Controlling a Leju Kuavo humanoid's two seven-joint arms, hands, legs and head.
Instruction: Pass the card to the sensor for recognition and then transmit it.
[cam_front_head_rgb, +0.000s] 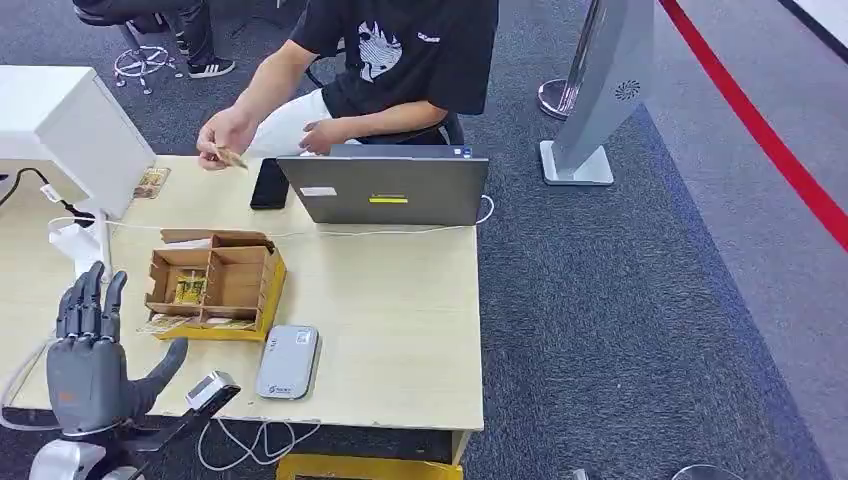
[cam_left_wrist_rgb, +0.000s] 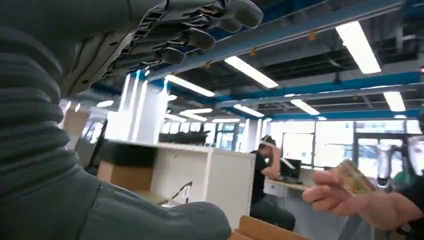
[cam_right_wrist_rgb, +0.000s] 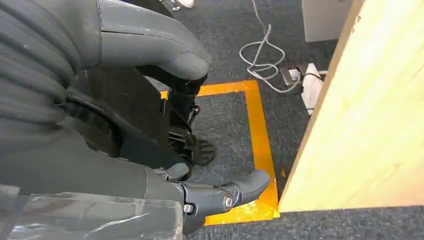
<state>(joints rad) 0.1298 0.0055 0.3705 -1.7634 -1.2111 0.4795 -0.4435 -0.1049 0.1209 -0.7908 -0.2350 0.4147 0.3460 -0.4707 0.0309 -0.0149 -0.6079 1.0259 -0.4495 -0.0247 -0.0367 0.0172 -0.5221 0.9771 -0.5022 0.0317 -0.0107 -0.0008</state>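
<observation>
A person seated across the table holds a tan card (cam_front_head_rgb: 232, 157) in a raised hand; the same card (cam_left_wrist_rgb: 355, 177) shows in the left wrist view. My left hand (cam_front_head_rgb: 92, 355) is raised over the table's near left corner, fingers straight and apart, holding nothing. The grey sensor pad (cam_front_head_rgb: 288, 361) lies flat near the front edge, to the right of that hand. A cardboard tray (cam_front_head_rgb: 213, 283) with compartments holds more cards. My right hand (cam_right_wrist_rgb: 150, 95) hangs beside the table's side, above the carpet, fingers loosely spread and empty.
A grey laptop (cam_front_head_rgb: 390, 187) stands open at the far edge with a black phone (cam_front_head_rgb: 269, 184) beside it. A white box (cam_front_head_rgb: 70, 125) sits at the far left, a loose card (cam_front_head_rgb: 152, 182) next to it. Cables lie by the front edge.
</observation>
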